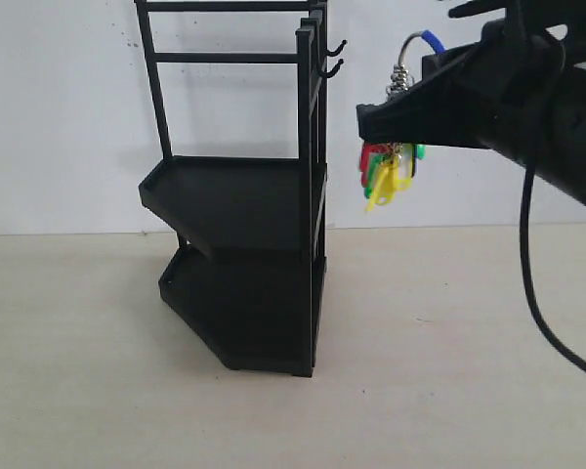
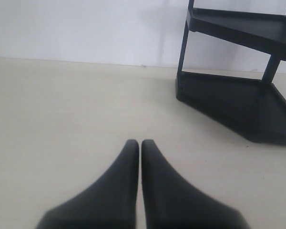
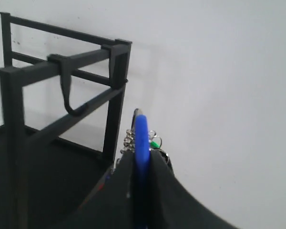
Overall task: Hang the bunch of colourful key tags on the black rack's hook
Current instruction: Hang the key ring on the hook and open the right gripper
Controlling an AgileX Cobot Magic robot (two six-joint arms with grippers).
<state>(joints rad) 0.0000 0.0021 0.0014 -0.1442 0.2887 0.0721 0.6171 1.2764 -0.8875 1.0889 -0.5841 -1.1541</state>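
The black rack (image 1: 308,195) stands in the middle of the exterior view. Two small hooks jut from the top of its right post; the hook (image 1: 333,68) is the lower one. My right gripper (image 1: 368,121) hovers to the right of that post, apart from it, shut on the colourful key tag bunch (image 1: 389,168). The tags dangle below the fingers, and the ring's blue sleeve (image 3: 141,136) sticks up between them, about level with the hooks. In the right wrist view a curved hook (image 3: 69,102) shows; which one I cannot tell. My left gripper (image 2: 140,143) is shut, holding nothing, low over the table.
The rack's lower tray (image 2: 238,102) lies ahead of the left gripper, to one side. A white wall (image 1: 68,117) stands close behind the rack. A black cable (image 1: 527,264) hangs from the right arm. The beige tabletop (image 1: 98,371) spreads around the rack.
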